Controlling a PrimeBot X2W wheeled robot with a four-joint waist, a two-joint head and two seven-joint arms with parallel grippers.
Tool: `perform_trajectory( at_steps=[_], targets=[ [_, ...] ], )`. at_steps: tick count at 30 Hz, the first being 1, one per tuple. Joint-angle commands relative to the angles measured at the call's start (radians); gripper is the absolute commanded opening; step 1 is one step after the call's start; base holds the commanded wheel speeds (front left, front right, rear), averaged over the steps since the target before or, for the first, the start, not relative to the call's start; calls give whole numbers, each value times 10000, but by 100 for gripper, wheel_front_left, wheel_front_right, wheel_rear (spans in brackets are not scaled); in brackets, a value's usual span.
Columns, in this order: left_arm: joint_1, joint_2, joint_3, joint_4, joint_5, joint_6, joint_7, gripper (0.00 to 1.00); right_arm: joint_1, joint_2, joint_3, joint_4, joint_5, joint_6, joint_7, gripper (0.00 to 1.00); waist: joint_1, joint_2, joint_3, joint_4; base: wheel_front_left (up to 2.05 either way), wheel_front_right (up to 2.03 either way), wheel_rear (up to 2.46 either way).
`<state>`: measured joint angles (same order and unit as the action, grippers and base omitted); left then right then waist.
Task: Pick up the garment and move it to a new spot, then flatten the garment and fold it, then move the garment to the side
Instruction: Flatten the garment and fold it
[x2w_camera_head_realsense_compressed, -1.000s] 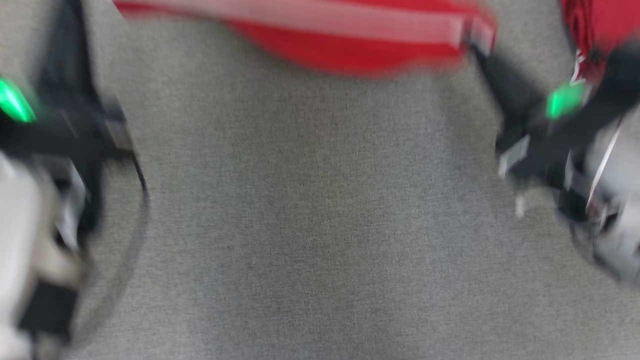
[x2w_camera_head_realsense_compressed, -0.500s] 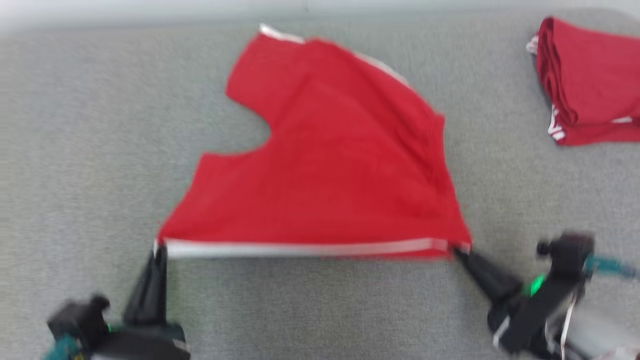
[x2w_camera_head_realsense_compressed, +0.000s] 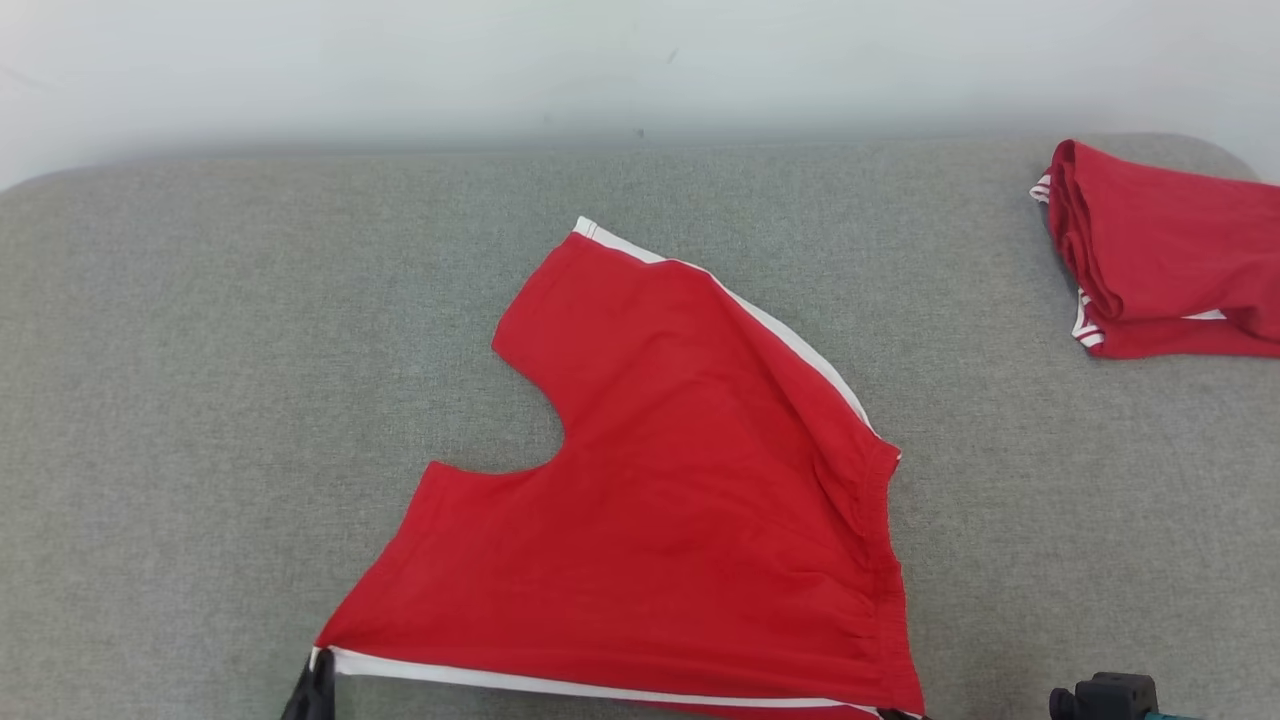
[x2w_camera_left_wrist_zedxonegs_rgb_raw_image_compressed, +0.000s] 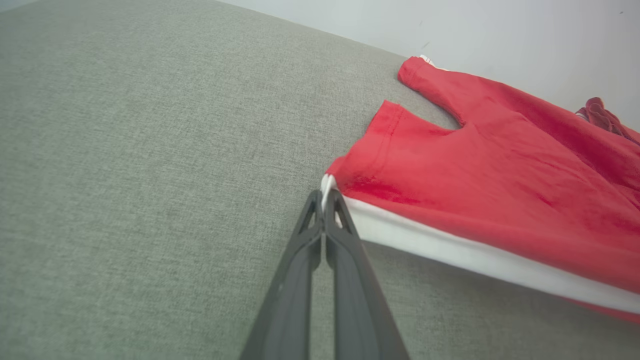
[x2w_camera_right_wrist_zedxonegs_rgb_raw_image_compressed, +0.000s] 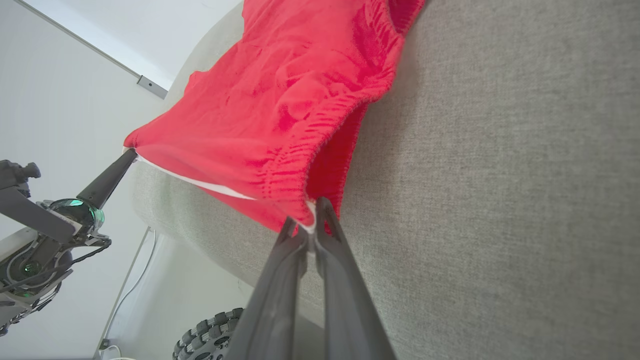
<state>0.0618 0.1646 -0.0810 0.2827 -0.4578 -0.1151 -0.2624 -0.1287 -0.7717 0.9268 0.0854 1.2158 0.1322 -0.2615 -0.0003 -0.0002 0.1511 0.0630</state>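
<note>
The garment (x2w_camera_head_realsense_compressed: 680, 500) is a pair of red shorts with white side stripes, spread on the grey padded table (x2w_camera_head_realsense_compressed: 200, 400). Its near edge is stretched between my two grippers. My left gripper (x2w_camera_left_wrist_zedxonegs_rgb_raw_image_compressed: 324, 197) is shut on the white-striped corner of the leg hem, at the bottom left of the head view (x2w_camera_head_realsense_compressed: 316, 680). My right gripper (x2w_camera_right_wrist_zedxonegs_rgb_raw_image_compressed: 309, 220) is shut on the corner of the gathered waistband. The garment (x2w_camera_right_wrist_zedxonegs_rgb_raw_image_compressed: 280, 110) rises slightly off the table near that grip. The left gripper (x2w_camera_right_wrist_zedxonegs_rgb_raw_image_compressed: 127, 156) also shows in the right wrist view, pinching the far corner.
A second red garment (x2w_camera_head_realsense_compressed: 1160, 260), folded, lies at the table's back right corner. A pale wall (x2w_camera_head_realsense_compressed: 640, 70) runs behind the table. The table's near edge drops off by my grippers, with the robot's wheel (x2w_camera_right_wrist_zedxonegs_rgb_raw_image_compressed: 210, 340) below it.
The head camera has swung, from a blurred close look at the table to the whole table. Both grippers keep their hold on the garment's near corners.
</note>
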Motion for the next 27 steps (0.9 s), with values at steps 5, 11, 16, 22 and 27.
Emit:
perform_trajectory(
  at_steps=[5, 11, 16, 22, 27],
  targets=[
    [78, 12, 562, -253, 347, -55, -34, 0, 311, 251, -275, -270, -53, -21, -44, 0, 3, 2, 174, -164, 0, 0, 0],
    [-1059, 486, 324, -615, 807, -142, -33, 0, -103, 533, -592, -713, -35, -21, -43, 0, 3, 2, 295, -518, 0, 0, 0],
    [-3527, 1793, -804, -633, 921, -130, 530, 0, -1158, 664, -542, -1023, 192, -20, -17, 0, 3, 2, 732, -1274, 0, 0, 0],
    [-6322, 3174, -2149, -42, 542, -131, 1631, 0, -2726, 1194, -450, -695, 530, -20, -21, 0, 3, 2, 1531, -2162, 0, 0, 0],
    [-8238, 3800, -3425, 1129, 208, -129, 2282, 0, -3883, 1746, -173, 109, 413, -20, -31, 0, 3, 2, 2130, -2663, 0, 0, 0]
  ],
)
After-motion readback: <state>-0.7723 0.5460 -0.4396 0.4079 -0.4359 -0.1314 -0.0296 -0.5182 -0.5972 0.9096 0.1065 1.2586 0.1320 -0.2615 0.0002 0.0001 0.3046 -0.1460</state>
